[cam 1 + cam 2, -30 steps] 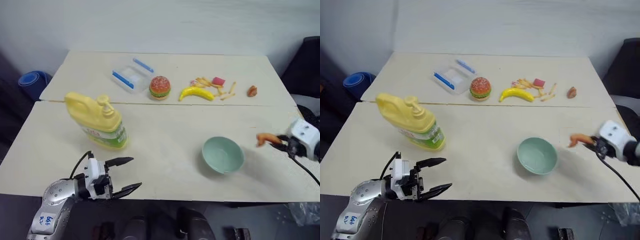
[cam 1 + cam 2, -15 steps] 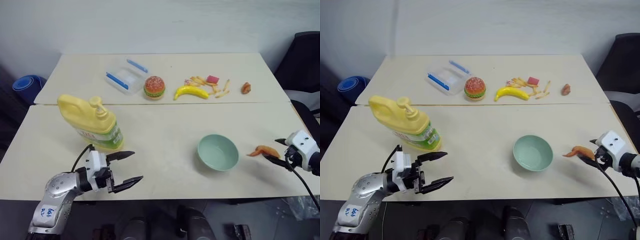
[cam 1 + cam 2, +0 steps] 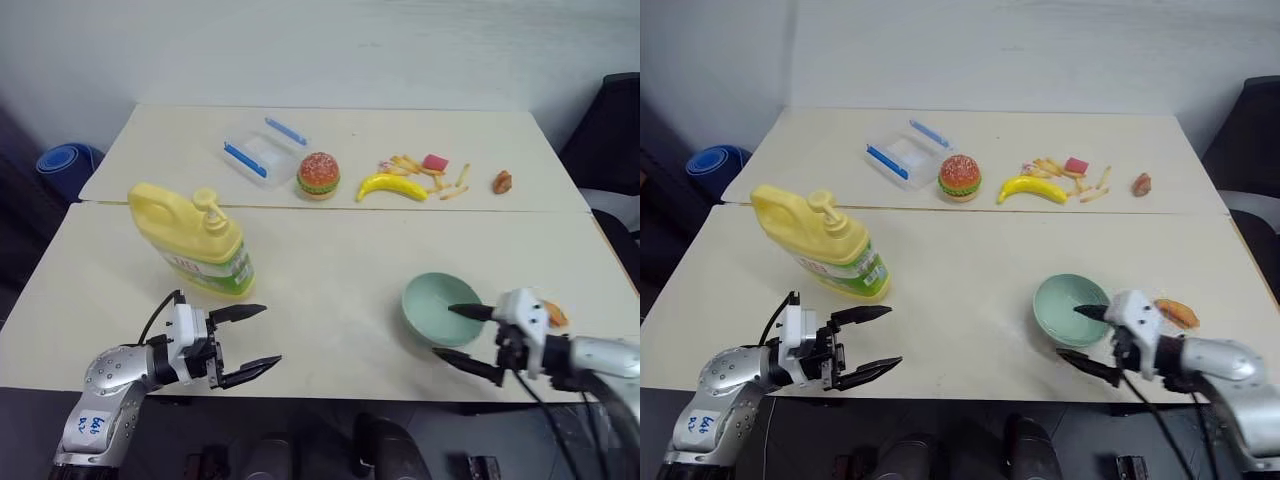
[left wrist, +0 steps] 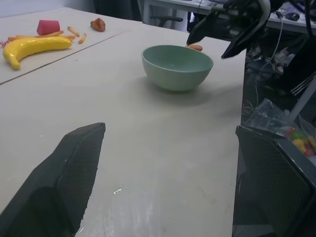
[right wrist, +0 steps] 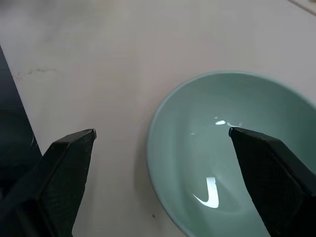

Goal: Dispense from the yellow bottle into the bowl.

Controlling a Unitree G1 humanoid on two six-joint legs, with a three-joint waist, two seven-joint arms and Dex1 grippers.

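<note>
Beside the bowl (image 3: 441, 309), my right end effector (image 3: 464, 339) stands apart, likely to steady it. Left end effector (image 3: 247, 342), also apart, waits empty near the bottle (image 3: 194, 241), pump unpressed.

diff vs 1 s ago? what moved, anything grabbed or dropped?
The right tool let go of the small orange piece, which now lies on the table right of the bowl. That tool then swung left and now sits open at the bowl's near rim. The left tool stayed open and empty; the yellow bottle, bowl and far-side items are unmoved.
</note>
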